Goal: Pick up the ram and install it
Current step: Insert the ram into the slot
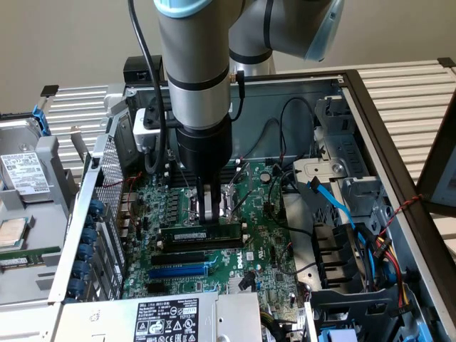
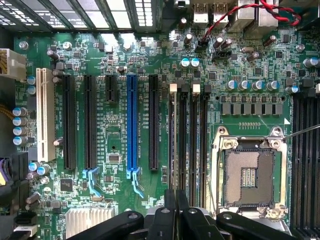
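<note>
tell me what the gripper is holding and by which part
The gripper holds the ram, pinching its upper long edge near the middle of its length.

Open computer case (image 1: 263, 100), green motherboard (image 1: 274, 281) inside, blue slot (image 2: 132, 125) on it, black slots (image 2: 69, 120) either side of the blue slot, white slot (image 2: 46, 115) past them, empty processor socket (image 2: 248, 177) and light-blue cable (image 1: 335, 203) well apart from the blue slot

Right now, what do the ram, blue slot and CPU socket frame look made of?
By looks: ram, green circuit board, probably fibreglass laminate, matte, with a white label. blue slot, likely moulded plastic; uniform colour, soft sheen. CPU socket frame, bare metal, possibly steel; silvery with bright glints.
</note>
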`<state>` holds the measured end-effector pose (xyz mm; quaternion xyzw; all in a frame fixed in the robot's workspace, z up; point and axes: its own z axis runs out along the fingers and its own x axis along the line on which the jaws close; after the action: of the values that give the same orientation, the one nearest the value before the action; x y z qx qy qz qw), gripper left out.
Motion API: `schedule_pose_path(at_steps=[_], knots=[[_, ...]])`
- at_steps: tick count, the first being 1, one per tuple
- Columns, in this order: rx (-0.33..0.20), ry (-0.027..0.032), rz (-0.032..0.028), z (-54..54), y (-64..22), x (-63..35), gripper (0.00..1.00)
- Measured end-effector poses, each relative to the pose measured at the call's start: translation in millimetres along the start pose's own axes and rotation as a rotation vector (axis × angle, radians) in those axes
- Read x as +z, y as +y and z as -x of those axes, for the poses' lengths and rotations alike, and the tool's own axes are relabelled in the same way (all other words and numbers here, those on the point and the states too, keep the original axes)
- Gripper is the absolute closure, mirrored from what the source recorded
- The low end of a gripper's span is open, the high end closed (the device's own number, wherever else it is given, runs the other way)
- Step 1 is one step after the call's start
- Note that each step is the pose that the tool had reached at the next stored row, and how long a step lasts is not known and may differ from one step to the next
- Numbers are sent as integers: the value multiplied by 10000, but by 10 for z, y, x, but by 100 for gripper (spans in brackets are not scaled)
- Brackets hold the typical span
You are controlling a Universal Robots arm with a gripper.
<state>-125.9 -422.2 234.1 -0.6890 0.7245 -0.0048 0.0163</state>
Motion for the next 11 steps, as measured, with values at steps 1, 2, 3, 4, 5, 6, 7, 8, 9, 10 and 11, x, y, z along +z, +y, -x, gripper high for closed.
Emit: schedule_pose_path(at_steps=[1,2,3,4,5,6,7,8,9,10,11], knots=[[0,-1,-1,-1,0,0,87],[1,-3,0,-2,0,0,87],[2,-4,0,-2,0,0,87],[3,-6,-1,-2,-1,0,87],[6,-15,1,-3,-1,0,87],[10,-28,1,-3,-1,0,87],[15,-43,2,-3,-1,0,87],[19,-55,2,-2,-2,0,87],[21,-65,2,-3,-3,0,87],[25,-70,2,-2,-3,1,87],[28,-73,3,-3,-3,0,87]])
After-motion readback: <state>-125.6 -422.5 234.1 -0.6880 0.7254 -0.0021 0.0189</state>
